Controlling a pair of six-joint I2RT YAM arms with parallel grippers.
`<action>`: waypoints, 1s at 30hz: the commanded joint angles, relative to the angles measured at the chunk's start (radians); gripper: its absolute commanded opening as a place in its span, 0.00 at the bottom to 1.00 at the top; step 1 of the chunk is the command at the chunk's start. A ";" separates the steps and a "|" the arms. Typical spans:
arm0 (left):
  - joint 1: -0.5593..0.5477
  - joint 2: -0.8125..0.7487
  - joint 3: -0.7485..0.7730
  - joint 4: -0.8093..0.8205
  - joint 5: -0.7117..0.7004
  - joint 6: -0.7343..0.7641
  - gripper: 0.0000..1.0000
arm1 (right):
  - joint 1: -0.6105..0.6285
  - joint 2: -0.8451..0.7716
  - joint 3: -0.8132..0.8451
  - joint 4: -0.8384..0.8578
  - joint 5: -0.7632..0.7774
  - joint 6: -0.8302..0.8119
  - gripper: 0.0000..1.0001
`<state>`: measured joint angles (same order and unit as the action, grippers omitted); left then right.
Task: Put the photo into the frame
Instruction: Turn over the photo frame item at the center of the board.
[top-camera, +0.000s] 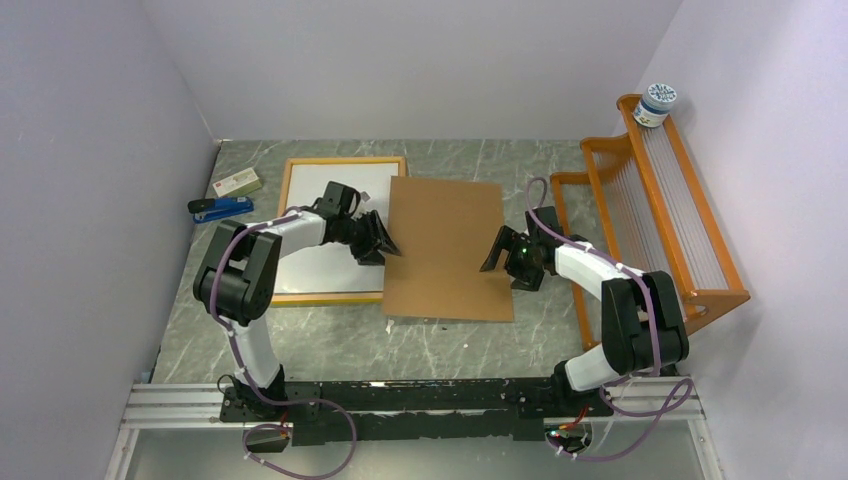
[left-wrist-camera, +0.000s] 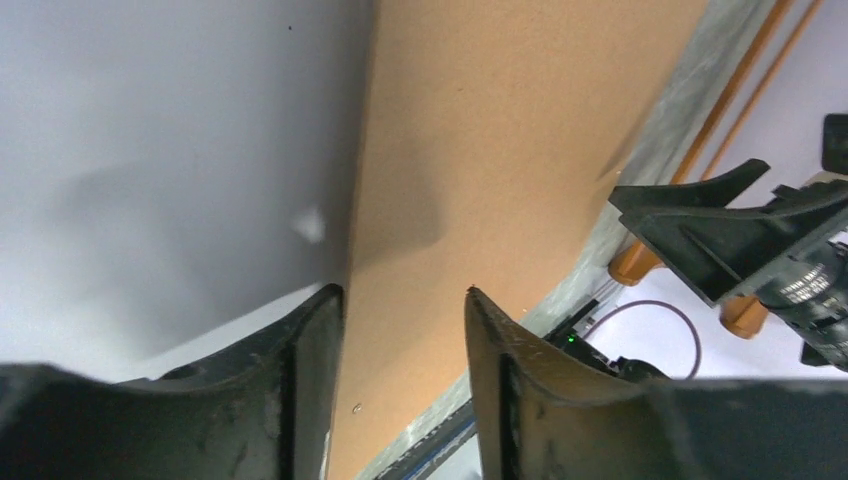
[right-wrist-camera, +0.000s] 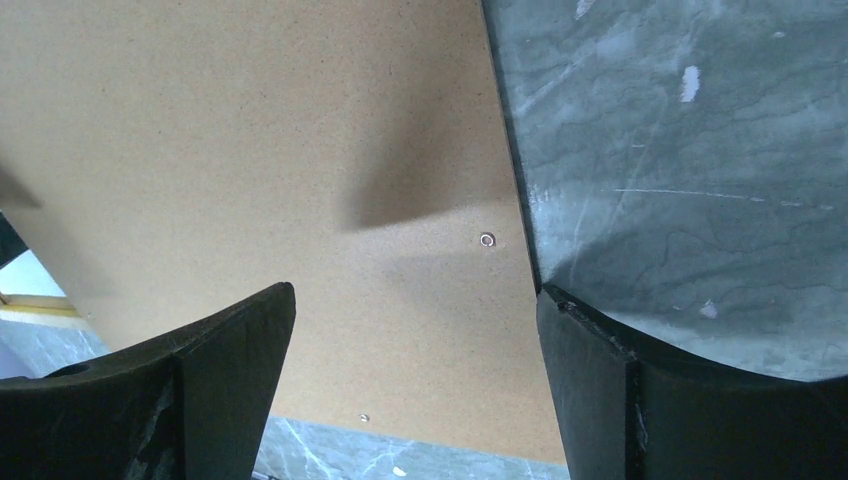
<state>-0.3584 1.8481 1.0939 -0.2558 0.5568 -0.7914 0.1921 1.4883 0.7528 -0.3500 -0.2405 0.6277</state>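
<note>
photo (top-camera: 320, 265) lay white side up beside the left gripper (top-camera: 387, 244), whose jaws stood partly apart astride the hardboard panel's (top-camera: 445, 250) left edge, clamping nothing visible. right gripper (top-camera: 495, 253) gaped wide at the panel's right edge. the frame (top-camera: 345, 160) held the photo on the table (top-camera: 330, 340).

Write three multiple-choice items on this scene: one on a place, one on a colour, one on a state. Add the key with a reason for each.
1. Where does the brown board lie?
A. leaning on the back wall
B. with its left edge over the right side of the frame
C. on the floor

2. What colour is the stapler?
A. red
B. blue
C. green

3. How does the right tool stand?
A. open, holding nothing
B. shut on a pen
C. out of view

Key: 1 B, the top view shows it overlapping the frame's right side. 2 B, its body is blue. 3 A, its wrist view shows jaws wide apart over the board.
</note>
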 joint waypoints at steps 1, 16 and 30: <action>-0.028 -0.070 0.015 0.169 0.255 -0.106 0.46 | 0.011 0.028 -0.032 0.006 -0.035 0.026 0.93; -0.027 -0.078 0.036 0.288 0.408 -0.140 0.42 | 0.011 0.038 -0.014 0.020 -0.097 0.001 0.93; 0.002 -0.072 0.139 0.063 0.351 0.004 0.03 | 0.012 -0.009 0.029 -0.025 -0.035 -0.007 0.94</action>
<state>-0.3668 1.7832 1.1610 -0.1524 0.8764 -0.8387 0.1917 1.5017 0.7528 -0.3229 -0.3157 0.6300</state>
